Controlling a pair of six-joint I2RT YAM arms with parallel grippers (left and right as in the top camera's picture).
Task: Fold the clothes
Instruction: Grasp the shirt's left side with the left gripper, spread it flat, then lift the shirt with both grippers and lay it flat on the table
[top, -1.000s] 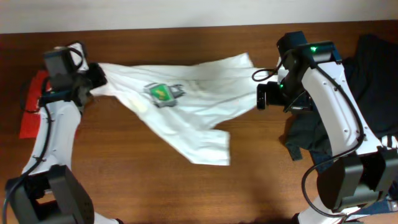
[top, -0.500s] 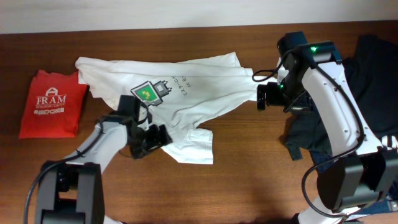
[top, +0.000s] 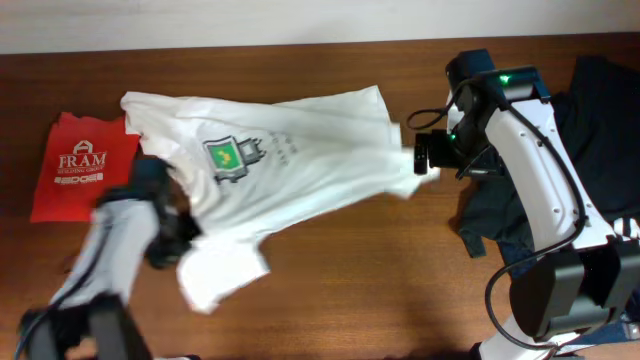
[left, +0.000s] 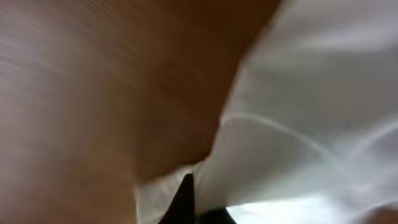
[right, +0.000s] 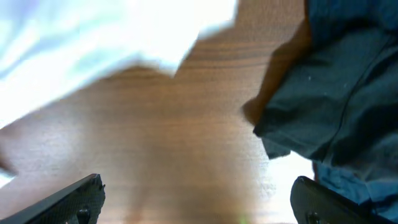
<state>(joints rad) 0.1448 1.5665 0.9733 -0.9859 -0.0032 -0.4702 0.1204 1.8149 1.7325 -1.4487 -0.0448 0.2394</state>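
Observation:
A white T-shirt (top: 300, 160) with a green print lies spread across the middle of the brown table, its near sleeve pulled toward the front left. My left gripper (top: 175, 235) is blurred by motion at that sleeve. In the left wrist view a dark finger (left: 186, 199) is pressed into the white cloth (left: 323, 112), so it is shut on the shirt. My right gripper (top: 425, 155) hovers at the shirt's right edge. Its fingers (right: 199, 199) are wide open and empty over bare wood, with the shirt's edge (right: 93, 37) just beyond.
A folded red shirt (top: 85, 180) with white lettering lies at the far left. A pile of dark clothes (top: 600, 110) lies at the right, beside the right arm, and shows in the right wrist view (right: 336, 106). Bare table (top: 400, 290) at the front.
My left arm has swung from the shirt's far left corner down to its near sleeve and dragged that sleeve leftward. The right arm has barely moved.

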